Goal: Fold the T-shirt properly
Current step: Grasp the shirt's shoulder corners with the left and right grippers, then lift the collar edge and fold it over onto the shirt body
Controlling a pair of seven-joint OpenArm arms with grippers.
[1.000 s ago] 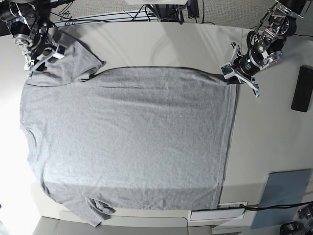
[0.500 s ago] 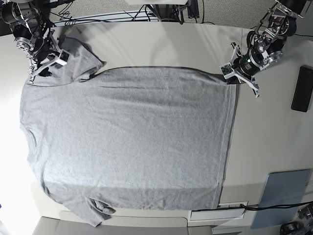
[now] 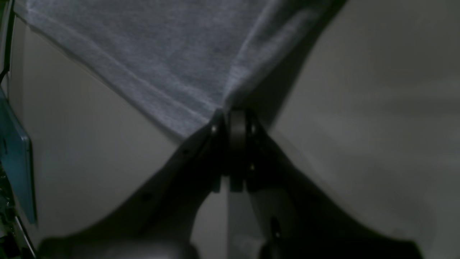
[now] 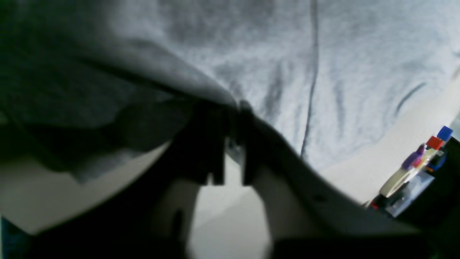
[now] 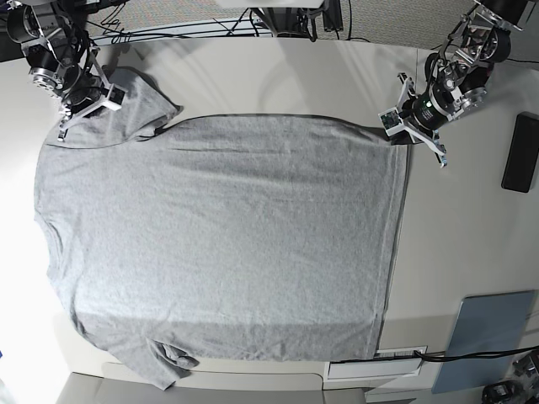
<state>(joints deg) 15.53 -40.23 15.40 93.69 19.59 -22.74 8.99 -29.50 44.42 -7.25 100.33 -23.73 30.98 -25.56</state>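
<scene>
The light heather-grey T-shirt [image 5: 219,236] lies spread flat, plain side up, over most of the table, neck to the left and hem to the right. My left gripper [image 5: 396,128] is shut on the hem's upper right corner; in the left wrist view its closed fingertips [image 3: 231,120] pinch that corner of the T-shirt [image 3: 161,54]. My right gripper [image 5: 84,114] is closing on the upper left sleeve; in the right wrist view [image 4: 233,108] the cloth [image 4: 287,72] is lifted and bunched over the jaws.
A black device [image 5: 520,153] lies at the right table edge. A blue-grey pad [image 5: 488,337] lies at the lower right, with a white strip [image 5: 375,366] beside it. Small coloured objects [image 4: 420,162] show at the right of the right wrist view. Cables run along the back edge.
My right gripper has moved right to the sleeve and is closing on it. The left gripper has not moved.
</scene>
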